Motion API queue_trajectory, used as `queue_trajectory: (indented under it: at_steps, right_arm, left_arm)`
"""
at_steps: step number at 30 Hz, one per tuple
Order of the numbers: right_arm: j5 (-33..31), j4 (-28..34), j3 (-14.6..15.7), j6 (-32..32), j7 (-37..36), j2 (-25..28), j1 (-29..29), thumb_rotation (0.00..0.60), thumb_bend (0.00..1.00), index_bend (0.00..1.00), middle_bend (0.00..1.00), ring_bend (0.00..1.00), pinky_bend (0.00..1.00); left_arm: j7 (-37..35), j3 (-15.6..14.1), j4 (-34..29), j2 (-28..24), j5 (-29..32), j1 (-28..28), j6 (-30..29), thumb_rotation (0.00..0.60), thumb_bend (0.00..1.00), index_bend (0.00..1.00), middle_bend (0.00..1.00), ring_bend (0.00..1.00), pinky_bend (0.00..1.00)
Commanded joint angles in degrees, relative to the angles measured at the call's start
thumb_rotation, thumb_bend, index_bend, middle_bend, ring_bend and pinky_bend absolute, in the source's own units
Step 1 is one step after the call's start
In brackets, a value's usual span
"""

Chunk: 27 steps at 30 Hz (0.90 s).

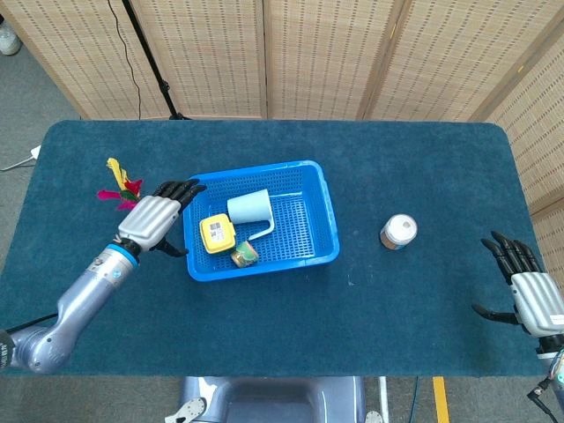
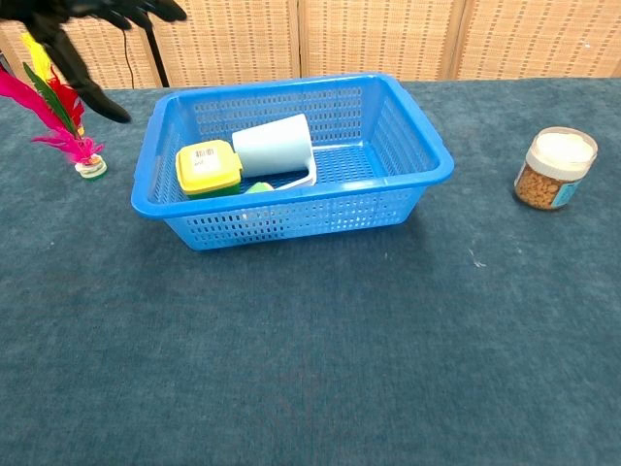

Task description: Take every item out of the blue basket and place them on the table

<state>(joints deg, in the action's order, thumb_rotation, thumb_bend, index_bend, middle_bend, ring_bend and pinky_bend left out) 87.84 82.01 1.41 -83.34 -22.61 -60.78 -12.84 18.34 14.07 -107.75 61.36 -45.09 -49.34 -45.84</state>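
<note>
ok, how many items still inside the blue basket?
3 visible: a pale blue plastic cup lying on its side mid-basket, a yellow-lidded square box at its left, and a small green-and-orange item by the near wall. Smaller things might be hidden underneath.
</note>
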Motion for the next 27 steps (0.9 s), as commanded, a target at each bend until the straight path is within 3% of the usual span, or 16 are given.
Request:
queue_trajectory:
  at_steps: [1, 9, 16, 27]
  right_arm:
    - [-0.36, -1.03, -0.72, -0.21, -1.06, -0.33, 0.28, 0.600, 0.00, 0.00, 0.00, 0.00, 0.00]
    - [0.16, -2.18, -1.37, 0.60, -2.76, -0.73, 0.36, 0.600, 0.00, 0.00, 0.00, 0.00, 0.00]
    - [0.01, -2.36, -2.05, 0.65, -3.25, -0.70, 0.78, 0.600, 0.00, 0.00, 0.00, 0.00, 0.00]
    - [0.46, -2.56, -2.69, 0.71, -4.32, -0.75, 1.00, 0.600, 0.00, 0.00, 0.00, 0.00, 0.00]
  left_arm:
    - [8.29, -1.51, 2.55, 5.38, 10.36, -7.76, 0.01, 0.600, 0.12, 0.00, 0.00, 0.00, 0.00]
    - [20.12, -5.67, 8.10, 13.30, 26.31, -18.80, -2.19, 0.600, 0.12, 0.00, 0.00, 0.00, 0.00]
    - [26.63, -8.55, 11.06, 17.60, 37.64, -24.42, -5.09, 0.600, 0.12, 0.00, 0.00, 0.00, 0.00]
    - [27.95, -9.65, 12.60, 18.98, 42.59, -25.20, -7.51, 0.600, 0.12, 0.00, 0.00, 0.00, 0.00]
